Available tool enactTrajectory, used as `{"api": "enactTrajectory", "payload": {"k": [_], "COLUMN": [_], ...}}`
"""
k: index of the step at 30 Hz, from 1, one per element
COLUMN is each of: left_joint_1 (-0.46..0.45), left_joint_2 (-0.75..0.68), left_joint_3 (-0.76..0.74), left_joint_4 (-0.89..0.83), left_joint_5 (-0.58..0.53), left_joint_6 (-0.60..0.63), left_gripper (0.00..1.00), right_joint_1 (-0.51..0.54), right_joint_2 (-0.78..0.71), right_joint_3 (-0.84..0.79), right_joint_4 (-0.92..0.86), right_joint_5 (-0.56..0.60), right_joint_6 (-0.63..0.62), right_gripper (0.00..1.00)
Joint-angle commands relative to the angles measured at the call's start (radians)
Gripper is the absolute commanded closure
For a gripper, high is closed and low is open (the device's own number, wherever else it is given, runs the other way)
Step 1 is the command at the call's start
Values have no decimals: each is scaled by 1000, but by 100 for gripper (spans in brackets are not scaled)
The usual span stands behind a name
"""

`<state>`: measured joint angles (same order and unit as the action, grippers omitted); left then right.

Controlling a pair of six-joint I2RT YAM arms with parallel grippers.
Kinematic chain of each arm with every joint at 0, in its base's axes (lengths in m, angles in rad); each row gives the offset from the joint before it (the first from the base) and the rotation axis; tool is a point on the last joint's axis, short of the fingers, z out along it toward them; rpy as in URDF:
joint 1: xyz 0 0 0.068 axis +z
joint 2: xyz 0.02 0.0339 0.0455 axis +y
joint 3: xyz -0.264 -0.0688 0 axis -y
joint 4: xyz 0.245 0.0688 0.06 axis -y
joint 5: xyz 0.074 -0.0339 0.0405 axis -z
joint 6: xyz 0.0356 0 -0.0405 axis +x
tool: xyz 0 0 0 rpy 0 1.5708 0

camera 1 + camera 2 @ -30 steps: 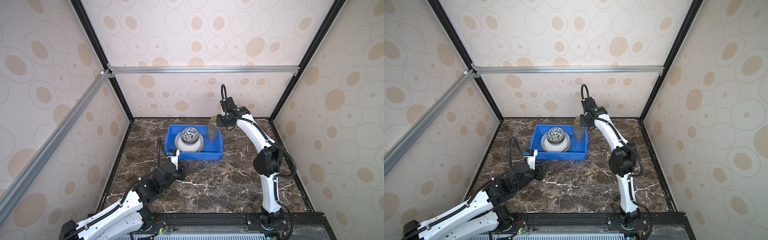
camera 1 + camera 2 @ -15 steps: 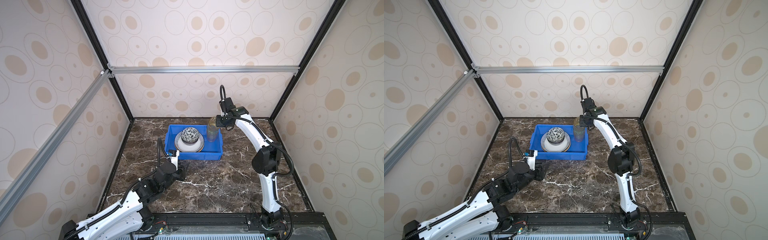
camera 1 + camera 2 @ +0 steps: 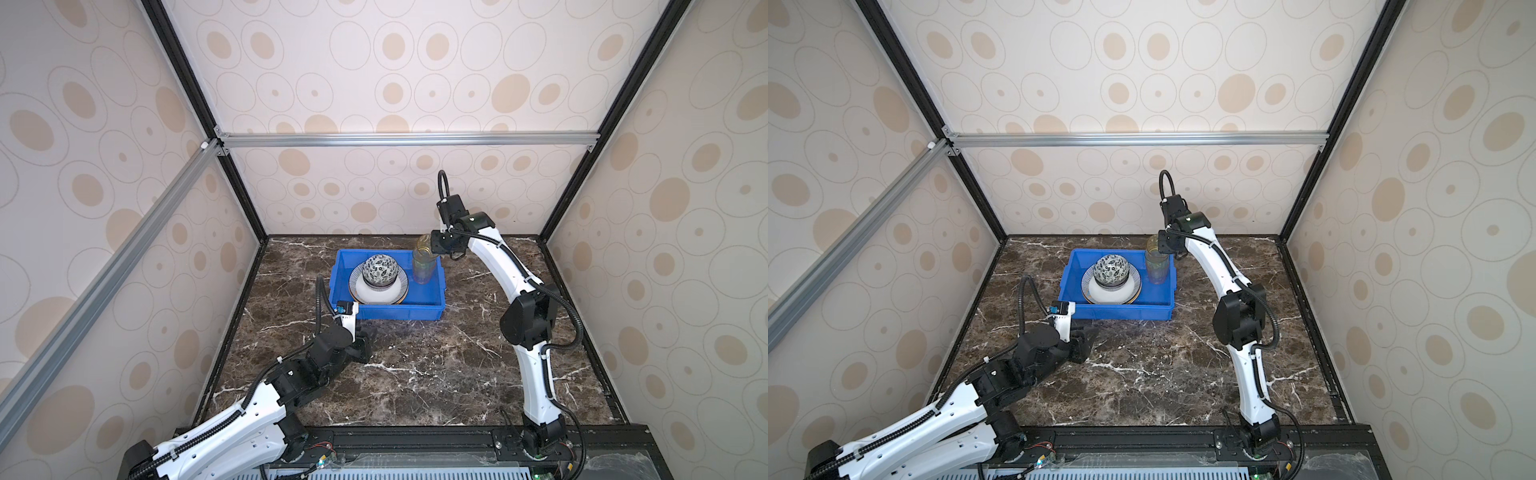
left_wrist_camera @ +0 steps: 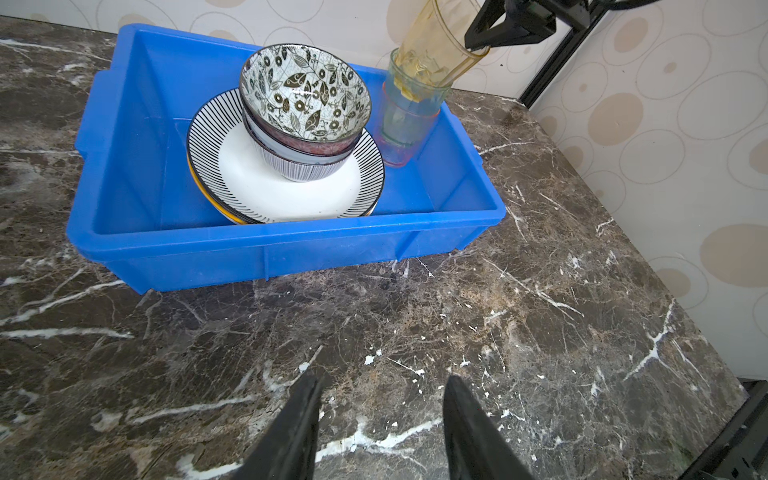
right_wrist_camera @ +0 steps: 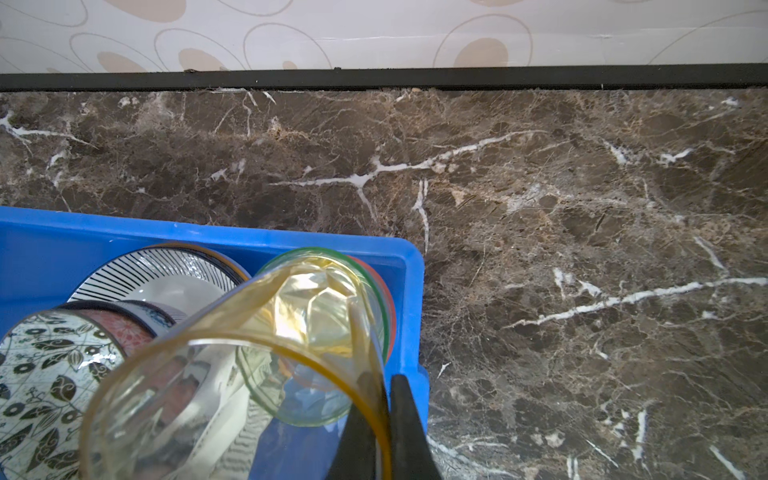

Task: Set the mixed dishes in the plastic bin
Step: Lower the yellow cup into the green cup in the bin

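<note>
The blue plastic bin (image 3: 399, 311) (image 3: 1117, 312) (image 4: 291, 249) (image 5: 124, 232) stands at the back of the table. Inside, stacked bowls (image 3: 379, 270) (image 4: 305, 93) with a leaf-patterned one on top sit on a striped-rim plate (image 3: 380, 294) (image 4: 266, 183). In the bin's far right corner a green tumbler nested in a pink one (image 3: 423, 272) (image 4: 401, 124) stands upright. My right gripper (image 3: 434, 248) (image 5: 386, 382) is shut on the rim of a tilted yellow tumbler (image 3: 424, 245) (image 4: 440, 45) (image 5: 249, 332), whose base dips into the green tumbler's mouth. My left gripper (image 3: 370, 334) (image 4: 380, 376) is open and holds nothing, well above the table in front of the bin.
Brown marble tabletop (image 3: 436, 374) enclosed by patterned walls on three sides, with a black frame strip (image 5: 374, 79) along the back edge close behind the bin. A yellow-edged plate (image 4: 199, 183) lies under the striped one.
The right gripper has edged slightly left with the yellow tumbler. The left arm has not moved.
</note>
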<state>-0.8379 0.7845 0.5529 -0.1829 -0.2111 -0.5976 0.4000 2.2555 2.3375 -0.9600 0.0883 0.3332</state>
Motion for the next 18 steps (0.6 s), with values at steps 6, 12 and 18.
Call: {"api": "enactTrajectory", "payload": {"k": [6,12,18], "left_joint_1": [-10,-10,-10], "left_joint_2": [1,-4,2], "left_joint_3": [44,59,58], "left_joint_4": [-50,-69,-63], "left_joint_5": [-22,-30,-30], "left_joint_6": [-5,-10,-12], "left_gripper": [52,52,52], "right_joint_1": [8,11,11], "right_joint_2": [57,71,63], "right_joint_3": [46,69,71], "right_joint_4": [-78,-75,-75], "right_joint_5": [47,8,31], "right_joint_6": [-27,-6,-16], "right_gripper": [99,94,85]}}
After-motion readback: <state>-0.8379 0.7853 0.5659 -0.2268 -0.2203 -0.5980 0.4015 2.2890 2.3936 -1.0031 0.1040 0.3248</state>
